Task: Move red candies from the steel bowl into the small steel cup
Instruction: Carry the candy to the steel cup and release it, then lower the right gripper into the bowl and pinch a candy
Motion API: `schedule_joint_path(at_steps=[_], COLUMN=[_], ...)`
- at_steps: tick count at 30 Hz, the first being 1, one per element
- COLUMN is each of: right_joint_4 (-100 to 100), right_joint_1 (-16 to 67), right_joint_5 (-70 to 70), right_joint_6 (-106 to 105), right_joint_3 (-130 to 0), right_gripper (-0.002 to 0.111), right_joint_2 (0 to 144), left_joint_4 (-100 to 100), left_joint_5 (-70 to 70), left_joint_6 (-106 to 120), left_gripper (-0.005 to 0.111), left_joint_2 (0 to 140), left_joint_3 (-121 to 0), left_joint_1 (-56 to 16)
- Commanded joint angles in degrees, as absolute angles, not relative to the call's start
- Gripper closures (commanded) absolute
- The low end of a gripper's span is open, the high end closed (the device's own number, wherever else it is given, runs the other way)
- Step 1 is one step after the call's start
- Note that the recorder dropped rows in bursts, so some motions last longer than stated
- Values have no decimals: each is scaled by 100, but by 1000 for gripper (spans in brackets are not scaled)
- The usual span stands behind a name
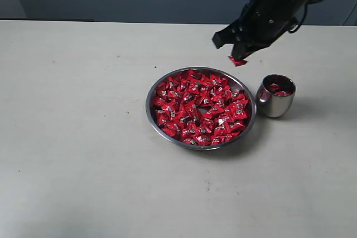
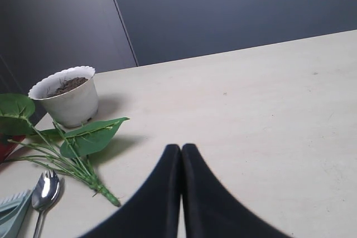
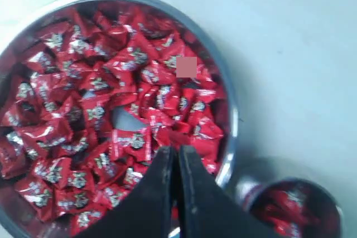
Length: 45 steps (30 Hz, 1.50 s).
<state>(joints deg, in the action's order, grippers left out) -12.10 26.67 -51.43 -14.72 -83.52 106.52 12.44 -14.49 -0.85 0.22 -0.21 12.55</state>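
One candy (image 1: pixel 237 61) pinched in the tightly closed right gripper (image 1: pixel 239 56), in the air over the far rim of the bowl (image 1: pixel 152 90), cup side. Bowl heaped with candies (image 1: pixel 201 107). The cup (image 1: pixel 271 107) stands just beside it, a few inside. The left gripper (image 2: pixel 181 151) has its fingers pressed together, empty, over the table (image 2: pixel 268 110).

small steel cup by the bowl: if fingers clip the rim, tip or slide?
Probably slides more than tips: the small steel cup looks squat with rounded sides, on a smooth table. Likely light, holding only a few red candies. Polished sides may be slippery.
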Motion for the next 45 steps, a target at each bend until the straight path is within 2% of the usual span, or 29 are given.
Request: schedule_joint_path(at_steps=[1,8,17,19,23,25,35,45], right_joint_4=[-1245,-1727,-1691,-1676,-1676,-1676,-2775,-2983], right_joint_1=[1977,1300,1270,1270,1270,1270,1504,2691], right_joint_5=[-5294,-4830,-4501,-4467,-4440,-4440,-4705,-4520], right_joint_6=[-1437,-1569,-1660,-1673,-1737,-1736,-2413,-2778], right_joint_3=[-8233,-7460,-7218,-7218,-7218,-7229,-7229,-7229], right_gripper=[108,108,106,99,75,71,73,71], right_joint_2=[10437,10295,10552,10619,10657,10657,10488,10558], left_joint_4=[1271,1271,1271,1271,1271,1271,1271,1271], left_joint_5=[-1386,-1386,-1386,-1386,-1386,-1386,-1386,-1386], left_joint_6=[-107,-107,-107,-107,-107,-107,-107,-107], left_gripper=[106,106,106,106,106,106,106,106], left_joint_2=[0,0,0,0,0,0,0,0], left_joint_3=[0,0,0,0,0,0,0,0], left_joint_1=[1239,1239,1239,1239,1239,1239,1239,1239])
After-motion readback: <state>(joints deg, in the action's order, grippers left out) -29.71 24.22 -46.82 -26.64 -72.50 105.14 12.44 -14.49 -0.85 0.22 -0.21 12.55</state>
